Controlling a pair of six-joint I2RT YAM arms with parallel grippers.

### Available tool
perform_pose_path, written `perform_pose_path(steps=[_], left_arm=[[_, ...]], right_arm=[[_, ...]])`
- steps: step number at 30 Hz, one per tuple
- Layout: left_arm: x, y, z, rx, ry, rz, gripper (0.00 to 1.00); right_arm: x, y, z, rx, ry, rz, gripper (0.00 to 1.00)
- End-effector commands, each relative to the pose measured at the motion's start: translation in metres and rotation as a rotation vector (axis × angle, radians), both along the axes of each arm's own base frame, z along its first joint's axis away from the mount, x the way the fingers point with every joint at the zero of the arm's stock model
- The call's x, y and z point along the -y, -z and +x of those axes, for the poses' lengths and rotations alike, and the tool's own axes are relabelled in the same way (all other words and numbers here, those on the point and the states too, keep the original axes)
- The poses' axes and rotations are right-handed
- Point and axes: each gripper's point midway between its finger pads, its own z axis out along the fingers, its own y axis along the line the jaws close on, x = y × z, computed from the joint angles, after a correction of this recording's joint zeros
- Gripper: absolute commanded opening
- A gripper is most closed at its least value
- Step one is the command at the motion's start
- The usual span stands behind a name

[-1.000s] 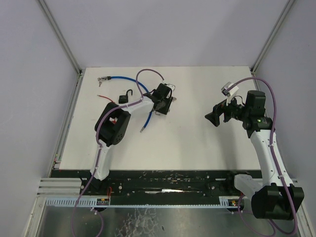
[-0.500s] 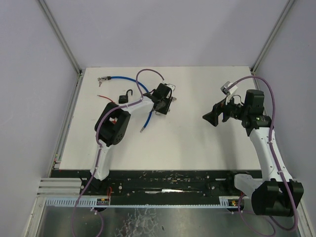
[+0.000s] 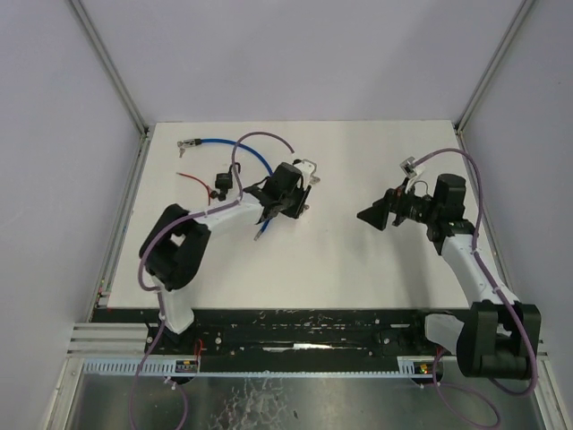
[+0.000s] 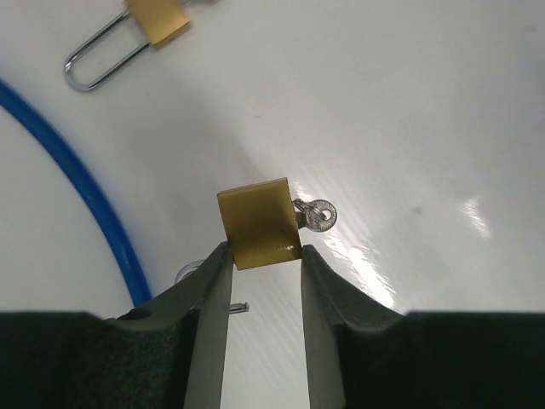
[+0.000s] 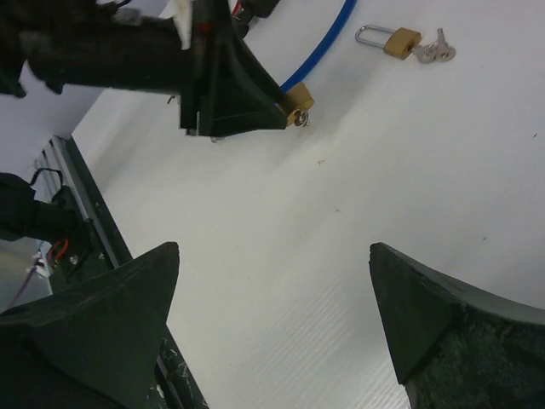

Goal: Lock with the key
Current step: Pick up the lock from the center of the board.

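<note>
Left gripper (image 4: 265, 250) pinches the brass padlock (image 4: 257, 221), key (image 4: 318, 215) at its side.

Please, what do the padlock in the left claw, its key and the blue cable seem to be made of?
Square yellow padlock body in the left claw: probably brass, with satin golden sheen. Small round-headed key: silvery metal, it glints brightly. Blue cable: likely a plastic or rubber sheath, smooth and evenly coloured.
</note>
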Motion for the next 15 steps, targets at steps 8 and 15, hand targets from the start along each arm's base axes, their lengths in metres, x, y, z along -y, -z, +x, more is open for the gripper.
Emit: perform_pose_path(steps=[8, 15], left_arm=[[0.078, -0.084, -0.059, 0.406, 0.242, -0.336, 0.03], [0.092, -0.097, -0.085, 0.545, 0.287, -0.369, 0.02]], right_arm=[[-0.017, 0.003, 0.012, -0.119, -0.015, 0.189, 0.94], [-0.025, 0.023, 0.015, -0.206, -0.019, 0.158, 0.83]])
